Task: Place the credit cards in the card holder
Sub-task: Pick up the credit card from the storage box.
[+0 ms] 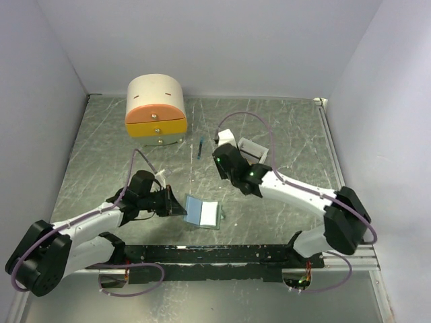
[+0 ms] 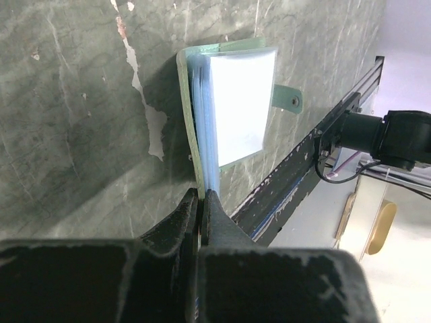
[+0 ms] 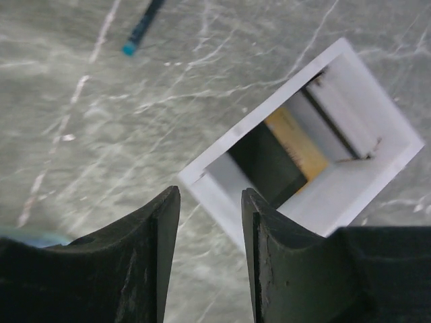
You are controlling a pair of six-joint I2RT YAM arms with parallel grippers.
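The card holder (image 1: 203, 212) lies open on the marbled table, pale green outside with clear blue-white sleeves (image 2: 237, 101). My left gripper (image 1: 180, 208) is shut on the near edge of its cover (image 2: 202, 197). In the right wrist view a dark card (image 3: 268, 163) and a gold-yellow card (image 3: 297, 144) lie flat inside a white open tray (image 3: 316, 202). My right gripper (image 3: 210, 194) hangs open and empty just short of the tray's near corner; from above it is at the left of the tray (image 1: 227, 148).
A cream-and-orange drawer box (image 1: 155, 108) stands at the back left. A thin blue stick (image 1: 201, 148) lies between it and the white tray (image 1: 254, 149). The holder's snap tab (image 2: 288, 99) sticks out to its side. Grey walls enclose the table.
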